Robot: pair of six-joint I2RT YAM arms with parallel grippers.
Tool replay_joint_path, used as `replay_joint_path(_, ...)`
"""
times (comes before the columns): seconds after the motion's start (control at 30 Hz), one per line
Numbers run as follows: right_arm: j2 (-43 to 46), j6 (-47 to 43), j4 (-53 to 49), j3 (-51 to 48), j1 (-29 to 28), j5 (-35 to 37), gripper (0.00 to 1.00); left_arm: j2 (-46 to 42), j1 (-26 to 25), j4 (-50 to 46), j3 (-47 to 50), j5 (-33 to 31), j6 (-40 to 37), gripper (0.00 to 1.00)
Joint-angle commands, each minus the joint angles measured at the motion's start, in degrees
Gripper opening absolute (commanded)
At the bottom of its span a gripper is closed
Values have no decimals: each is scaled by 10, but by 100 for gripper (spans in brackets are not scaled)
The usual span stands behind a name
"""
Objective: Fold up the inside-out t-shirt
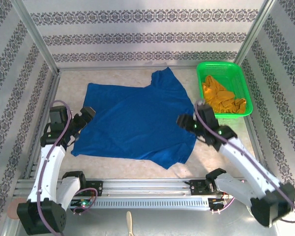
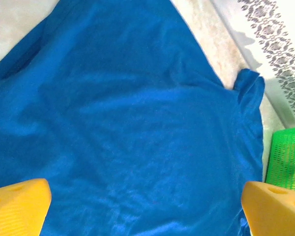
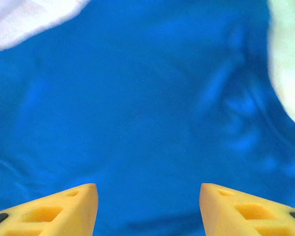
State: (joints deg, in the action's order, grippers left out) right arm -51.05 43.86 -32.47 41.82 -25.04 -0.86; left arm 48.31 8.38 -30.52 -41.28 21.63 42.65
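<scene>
One t-shirt (image 1: pixel 137 123), royal blue, lies spread flat at mid-surface (image 1: pixel 71 91). Soft wrinkles, not yet folded. Long straight edge faces the robot's left. A sleeve sticks out toward the far side, another corner toward the near right.

Left fingers (image 1: pixel 87 113): at the shirt's left edge, approx. halfway along it, pointing in over the cloth. Top view can't settle if they touch it. Left wrist cam: yellow fingers spread very wide, one at each lower corner of the view, nothing betw. them, blue cloth below. Open, holding nothing.

Right fingers (image 1: pixel 183 121): at the shirt's right edge, opp. the left pair, tips just over the cloth margin. Right wrist cam: two yellow fingers (image 3: pixel 71 209) apart w/ a clear gap, blurred blue cloth beneath, none pinched betw. them. Parted, gripping nothing. Contact w/ cloth: can't tell.

Green basket (image 1: pixel 216 64): far right of the surface, just beside the far sleeve but apart from it. Mustard garment (image 1: pixel 221 98) lies bunched inside it. Left wrist cam also catches a bit of the basket at its right edge, past the sleeve.
</scene>
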Motion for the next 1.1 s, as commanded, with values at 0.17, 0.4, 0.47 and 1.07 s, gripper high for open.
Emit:
replay_joint_path(0.17, 207, 141, -166, -137, -72, 73, 58, -67, 7, -54, 31, -28, 23, 99)
replay_joint_path(0.4, 230, 190, -182, -162, -129, 96, 55, -38, 7, -70, 30, 0, 8, 99)
replay_joint_path(0.47, 217, 207, -165, -168, -154, 97, 55, -25, 7, -77, 24, 14, -10, 99)
replay_joint_path(1.07, 31, 420, -82, -155, -430, 244, 54, -12, 7, -163, 8, -27, -28, 99)
